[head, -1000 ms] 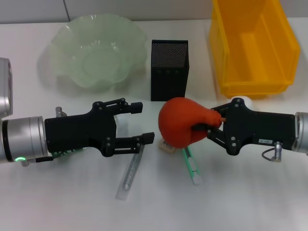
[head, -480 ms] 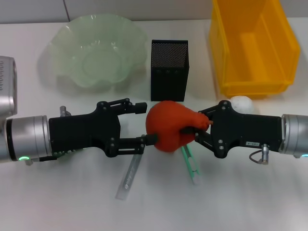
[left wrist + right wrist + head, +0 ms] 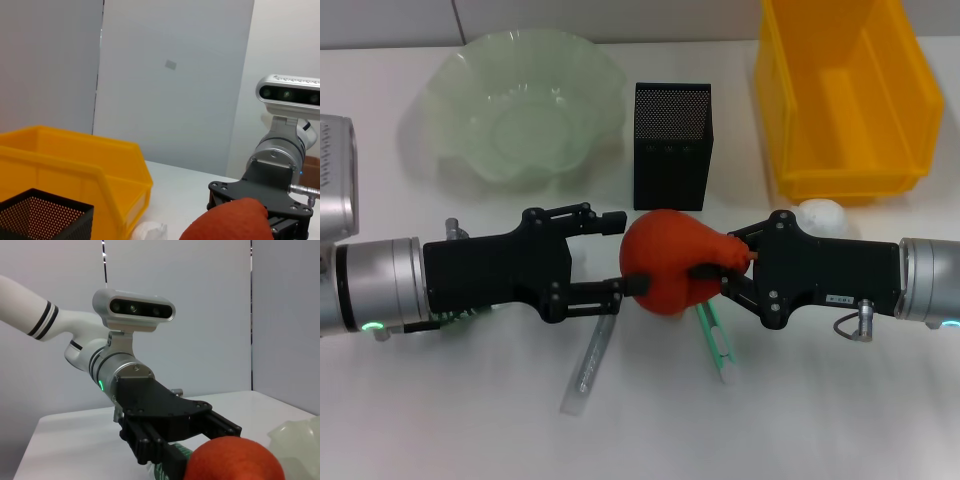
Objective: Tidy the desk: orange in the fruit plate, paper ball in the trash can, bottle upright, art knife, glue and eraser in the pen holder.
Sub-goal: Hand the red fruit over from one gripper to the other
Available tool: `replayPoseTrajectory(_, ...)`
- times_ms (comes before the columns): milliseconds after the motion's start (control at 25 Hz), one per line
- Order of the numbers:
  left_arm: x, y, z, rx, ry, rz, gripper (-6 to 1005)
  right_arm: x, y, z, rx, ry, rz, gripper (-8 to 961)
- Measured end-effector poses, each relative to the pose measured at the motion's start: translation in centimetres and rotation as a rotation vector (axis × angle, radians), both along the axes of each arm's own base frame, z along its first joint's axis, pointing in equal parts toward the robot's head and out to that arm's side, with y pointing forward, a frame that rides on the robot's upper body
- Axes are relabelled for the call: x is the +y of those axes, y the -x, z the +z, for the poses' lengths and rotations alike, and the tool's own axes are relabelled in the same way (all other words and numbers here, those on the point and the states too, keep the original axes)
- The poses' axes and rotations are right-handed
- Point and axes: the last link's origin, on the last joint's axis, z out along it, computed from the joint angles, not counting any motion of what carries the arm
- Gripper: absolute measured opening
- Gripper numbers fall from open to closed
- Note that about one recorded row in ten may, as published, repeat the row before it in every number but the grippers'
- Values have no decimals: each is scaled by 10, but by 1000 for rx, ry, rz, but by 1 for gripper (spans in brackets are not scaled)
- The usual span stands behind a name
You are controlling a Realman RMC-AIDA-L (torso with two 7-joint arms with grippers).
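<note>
1. I count one red-orange lumpy orange point(image 3: 668, 263), one crumpled white paper ball point(image 3: 822, 214), two pincers.
2. Right pincer point(image 3: 714, 264) is clamped on the orange above the white table point(image 3: 840, 410); left pincer point(image 3: 621, 253) is spread, its tips beside it.

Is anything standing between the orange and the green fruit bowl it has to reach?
Nothing visible on the desk does. The red-orange lumpy orange sits in the right hand; the open left hand flanks its bowl-facing side. The pale green wavy-rimmed bowl lies beyond; the black mesh pen holder stands beside that path.
</note>
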Motion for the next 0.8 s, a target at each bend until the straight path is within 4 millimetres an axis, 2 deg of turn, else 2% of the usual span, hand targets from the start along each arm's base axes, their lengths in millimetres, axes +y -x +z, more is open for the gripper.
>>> replayPoseTrajectory(280,2,-3,-1,2,7,-8,739,0,1,1,7,-2,0,34)
replayPoseTrajectory(440,3,-4,-1,8,10,-12,500,0,1,1,8,-2,2,35)
replayPoseTrajectory(640,4,-5,-1,12,18,-14,334,1,1,1,5,0,-2,37)
replayPoseTrajectory(800,5,-5,-1,11,19,-13,281,2,1,1,5,1,-9,42)
